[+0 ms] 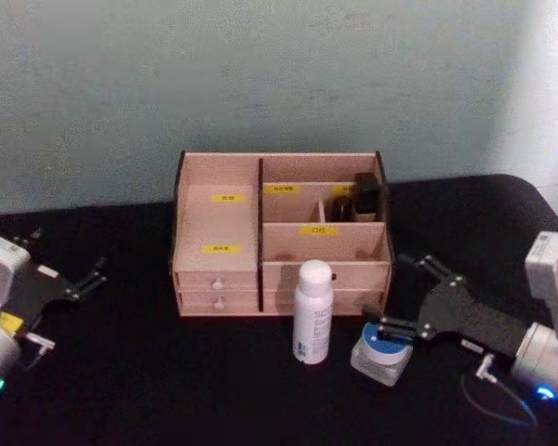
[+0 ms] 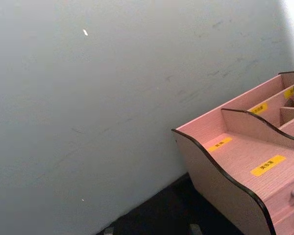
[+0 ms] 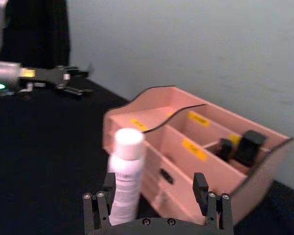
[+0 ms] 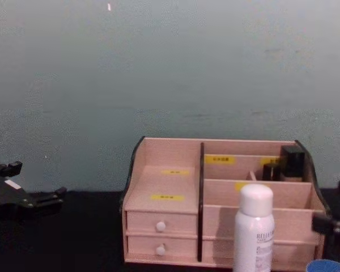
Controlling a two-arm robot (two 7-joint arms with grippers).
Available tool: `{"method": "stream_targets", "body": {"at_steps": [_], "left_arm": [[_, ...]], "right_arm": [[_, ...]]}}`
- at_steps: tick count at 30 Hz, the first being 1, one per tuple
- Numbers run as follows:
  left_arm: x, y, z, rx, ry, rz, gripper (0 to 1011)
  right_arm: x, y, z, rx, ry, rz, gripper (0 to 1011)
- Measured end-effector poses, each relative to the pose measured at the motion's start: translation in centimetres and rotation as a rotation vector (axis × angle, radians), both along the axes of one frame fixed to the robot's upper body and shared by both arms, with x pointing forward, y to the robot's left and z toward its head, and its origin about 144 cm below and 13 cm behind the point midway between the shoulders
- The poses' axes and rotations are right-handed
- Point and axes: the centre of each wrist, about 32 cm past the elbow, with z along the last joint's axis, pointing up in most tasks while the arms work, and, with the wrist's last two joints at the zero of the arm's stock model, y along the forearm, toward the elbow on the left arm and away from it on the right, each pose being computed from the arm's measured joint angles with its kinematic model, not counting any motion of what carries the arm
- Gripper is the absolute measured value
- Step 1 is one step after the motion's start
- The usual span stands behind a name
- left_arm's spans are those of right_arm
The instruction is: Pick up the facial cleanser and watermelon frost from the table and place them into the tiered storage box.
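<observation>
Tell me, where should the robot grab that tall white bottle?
Probably grip the facial cleanser by its straight round body, just below the cap, coming from the right. It stands upright with the tiered storage box close behind and the watermelon frost on its right.

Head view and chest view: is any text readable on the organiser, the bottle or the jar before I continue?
The yellow labels on the organiser: dark characters, too blurred to read.
The white bottle: dark lettering on its side, seemingly starting "BEL"; the rest is unreadable.
The jar with the blue lid: no text can be made out.
</observation>
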Motion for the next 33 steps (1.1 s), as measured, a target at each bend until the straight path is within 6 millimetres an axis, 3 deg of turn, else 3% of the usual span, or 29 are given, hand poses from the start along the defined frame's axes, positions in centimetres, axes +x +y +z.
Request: {"method": "stream_targets", "body": {"at_steps": [14,33], "left_arm": [[0.0,0.0,0.0,0.000,0.000,0.000,1001],[0.0,0.0,0.0,0.000,0.000,0.000,1001]], "right_arm": [[1.0,1.6,-0.9,-0.004,0.068,0.111,1003],[3.5,4.0,-1.6,-0.018,0.109,0.120,1003]]}}
